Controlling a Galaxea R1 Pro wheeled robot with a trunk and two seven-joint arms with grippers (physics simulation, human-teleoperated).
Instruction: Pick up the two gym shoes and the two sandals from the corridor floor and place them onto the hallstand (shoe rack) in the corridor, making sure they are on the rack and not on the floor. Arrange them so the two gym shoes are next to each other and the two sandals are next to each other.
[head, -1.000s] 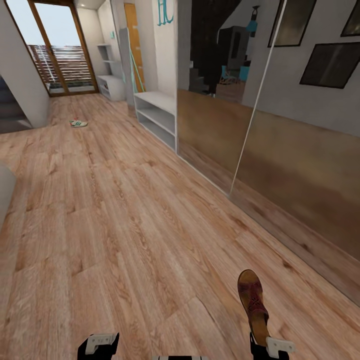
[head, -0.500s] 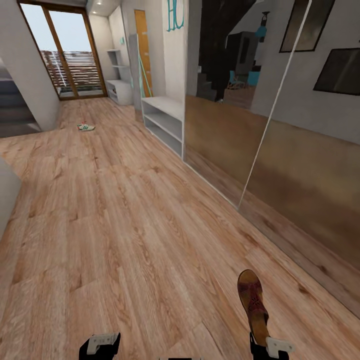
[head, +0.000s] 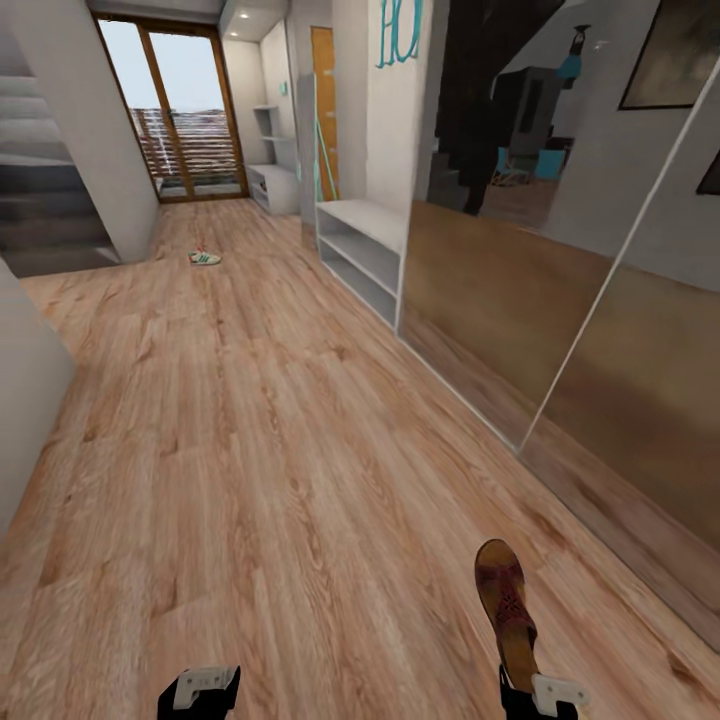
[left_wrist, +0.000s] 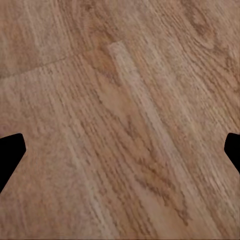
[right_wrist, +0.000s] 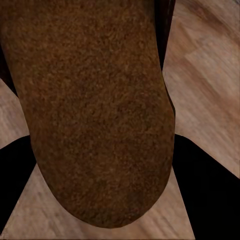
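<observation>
A dark brown sandal (head: 503, 596) juts forward from my right gripper (head: 532, 692), which is shut on its heel end low in the head view. In the right wrist view the sandal's brown sole (right_wrist: 95, 100) sits between the black fingers (right_wrist: 207, 185). My left gripper (head: 199, 690) hangs open over the corridor floor (head: 250, 430), its fingertips (left_wrist: 11, 152) wide apart with bare planks between them. One gym shoe (head: 205, 258), white with green stripes, lies far down the corridor. The pale grey hallstand (head: 273, 185) with floating shelves stands at the far end beside the glass door.
A long low white bench (head: 365, 248) lines the right wall, followed by mirrored panels (head: 560, 300) reaching toward me. A staircase (head: 50, 210) and a white wall corner (head: 25, 400) are on the left. A glass door (head: 185, 115) closes the corridor's far end.
The whole head view has shifted, so the corridor, bench and gym shoe sit further right in the picture: the camera moved. Both grippers and the held sandal keep their places.
</observation>
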